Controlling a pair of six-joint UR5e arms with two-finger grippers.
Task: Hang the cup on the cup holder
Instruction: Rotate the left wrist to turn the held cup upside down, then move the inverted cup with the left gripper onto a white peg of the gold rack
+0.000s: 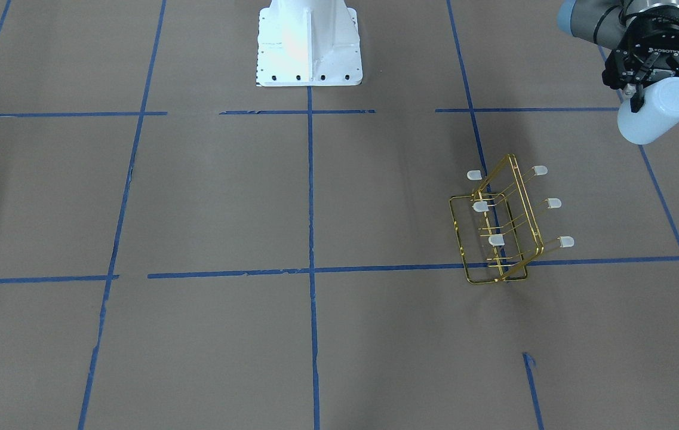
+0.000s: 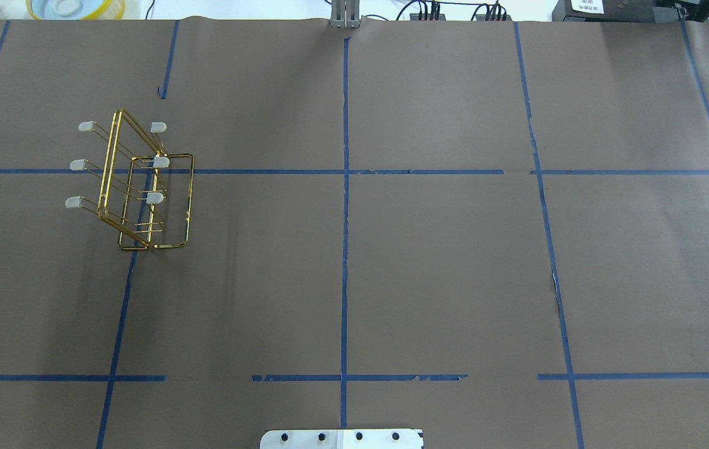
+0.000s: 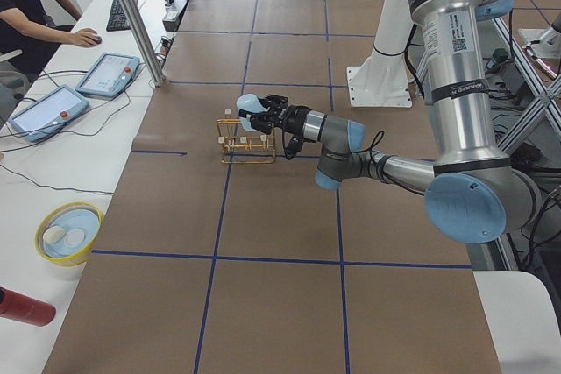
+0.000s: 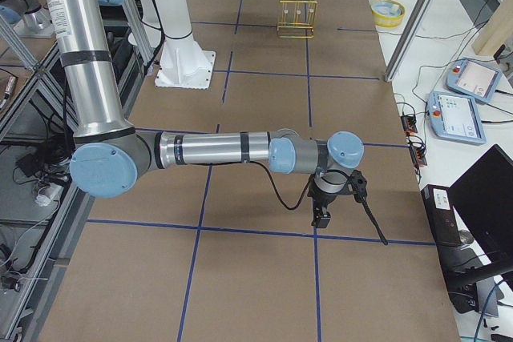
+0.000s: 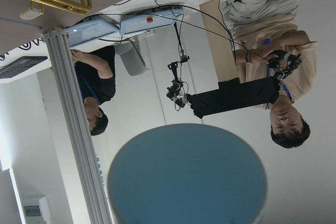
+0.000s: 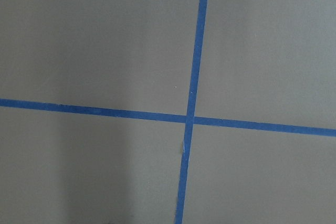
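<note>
The cup (image 1: 657, 113) is a pale blue-white tumbler held upside down in my left gripper (image 1: 667, 95), which is shut on it, above the table and apart from the rack. In the exterior left view the cup (image 3: 249, 112) shows over the rack's far end. The cup's round mouth (image 5: 186, 179) fills the lower left wrist view. The cup holder (image 1: 499, 230) is a gold wire rack with white-capped prongs, standing on the brown paper (image 2: 136, 187). My right gripper (image 4: 324, 204) points down at the table far from the rack; it is open.
The white robot base (image 1: 309, 42) stands at the table's middle edge. A yellow bowl (image 3: 68, 232), a red bottle (image 3: 22, 306) and teach pendants (image 3: 107, 74) lie on the side bench. A metal post (image 3: 131, 15) rises at the side bench's edge. Operators sit nearby.
</note>
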